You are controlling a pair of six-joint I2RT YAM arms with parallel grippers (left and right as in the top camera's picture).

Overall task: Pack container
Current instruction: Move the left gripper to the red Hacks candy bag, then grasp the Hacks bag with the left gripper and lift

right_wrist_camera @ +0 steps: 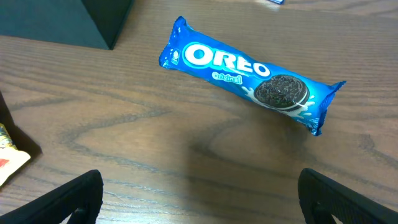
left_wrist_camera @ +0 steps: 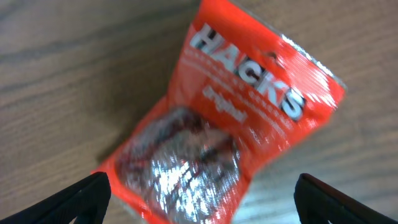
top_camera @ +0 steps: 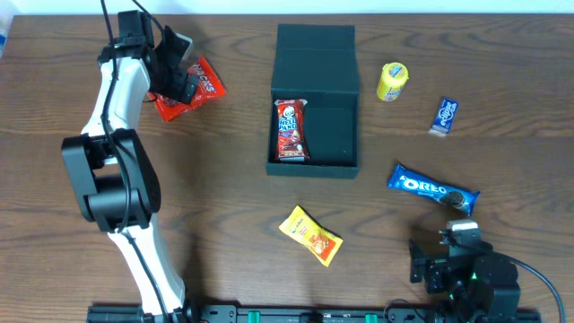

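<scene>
The dark teal container (top_camera: 325, 144) stands open at the table's middle back, its flap lid folded back, with a red snack bar (top_camera: 291, 130) lying in its left side. My left gripper (top_camera: 177, 82) is open and hovers over a red Hacks packet (top_camera: 193, 90) at the back left; in the left wrist view the packet (left_wrist_camera: 224, 118) lies between the spread fingers (left_wrist_camera: 202, 199). My right gripper (top_camera: 444, 256) is open and empty at the front right, just in front of the blue Oreo pack (top_camera: 432, 187), which also shows in the right wrist view (right_wrist_camera: 249, 71).
A yellow packet (top_camera: 310, 235) lies in front of the container. A yellow round candy pack (top_camera: 392, 81) and a small blue packet (top_camera: 445, 115) lie to the right of the container. A corner of the container (right_wrist_camera: 68, 22) shows in the right wrist view.
</scene>
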